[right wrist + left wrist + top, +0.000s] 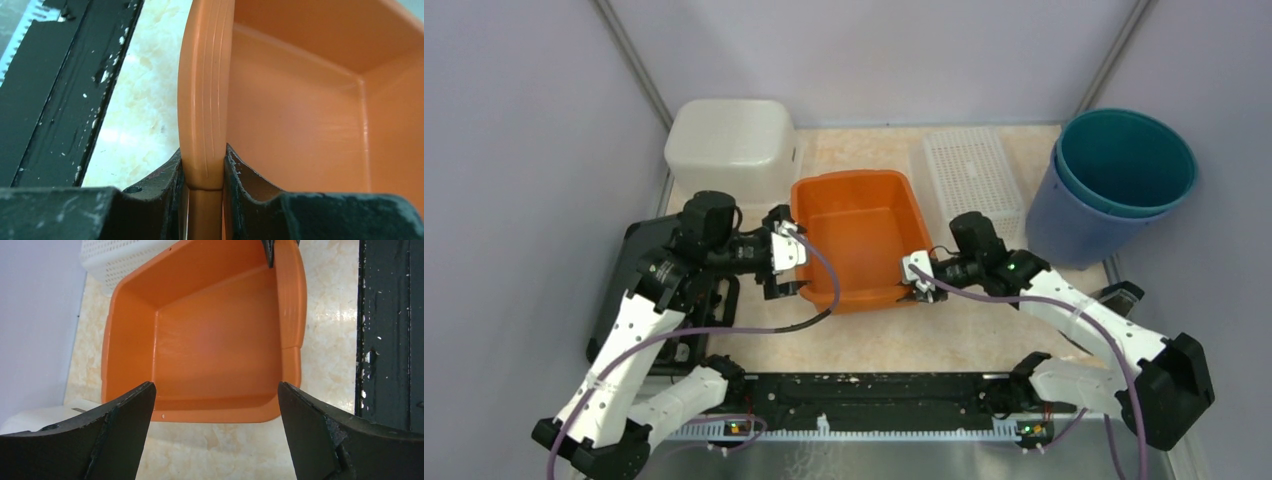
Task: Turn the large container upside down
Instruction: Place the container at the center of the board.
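The large orange rectangular plastic tub [859,230] sits open side up in the middle of the beige marbled tabletop [984,330], and nothing shows inside it. The right gripper [917,275] is clamped on the tub's near right rim; in the right wrist view its two black fingers [240,175] press either side of the rounded orange lip [202,125]. The left gripper [792,255] sits at the tub's left wall with its jaws spread wide and holding nothing; in its own view the tub [220,340] lies between and beyond the fingertips. Behind the tub stand a white rounded plastic box [729,145] and a white perforated plastic basket [974,175]. At the far right, a teal bucket [1129,160] is nested in a blue bucket [1064,230].
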You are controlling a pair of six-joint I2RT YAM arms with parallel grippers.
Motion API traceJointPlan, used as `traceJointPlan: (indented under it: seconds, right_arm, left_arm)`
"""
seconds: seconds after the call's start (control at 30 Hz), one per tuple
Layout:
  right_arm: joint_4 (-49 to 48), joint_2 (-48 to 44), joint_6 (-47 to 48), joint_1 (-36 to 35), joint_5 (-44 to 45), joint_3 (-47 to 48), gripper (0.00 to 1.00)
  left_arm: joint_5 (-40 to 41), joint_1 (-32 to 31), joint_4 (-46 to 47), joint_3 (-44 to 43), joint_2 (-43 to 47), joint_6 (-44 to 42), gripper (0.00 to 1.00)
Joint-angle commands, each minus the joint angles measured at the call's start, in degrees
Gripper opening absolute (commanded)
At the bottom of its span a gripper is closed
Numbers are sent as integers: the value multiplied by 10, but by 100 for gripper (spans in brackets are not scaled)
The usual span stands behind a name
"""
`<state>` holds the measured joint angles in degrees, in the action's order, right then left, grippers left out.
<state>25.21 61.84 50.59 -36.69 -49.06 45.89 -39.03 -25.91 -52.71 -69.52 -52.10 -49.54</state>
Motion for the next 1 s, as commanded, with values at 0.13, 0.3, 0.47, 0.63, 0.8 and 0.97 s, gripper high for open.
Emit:
traceJointPlan:
  seconds: [0.13, 0.3, 0.47, 0.63, 0.8, 0.97]
  right_arm:
    - [-98, 20, -13, -40, -13, -58, 0]
    - [-135, 53, -22, -66, 17, -82, 6]
    - [-127, 66, -16, -76, 36, -74, 26]
    - [-112, 47, -2, -76, 63, -65, 64]
    - [-32, 19, 11, -75, 102, -9, 85]
    - [32, -12, -10, -18, 141, 86, 93]
  left_arm:
    - [-3, 8, 67, 63, 21, 13, 99]
    - [-9, 11, 75, 74, 25, 16, 99]
    - [-8, 12, 80, 79, 29, 19, 99]
    - [-14, 16, 75, 84, 41, 21, 99]
    - [-9, 19, 81, 93, 43, 22, 99]
    - [-4, 19, 82, 108, 52, 17, 99]
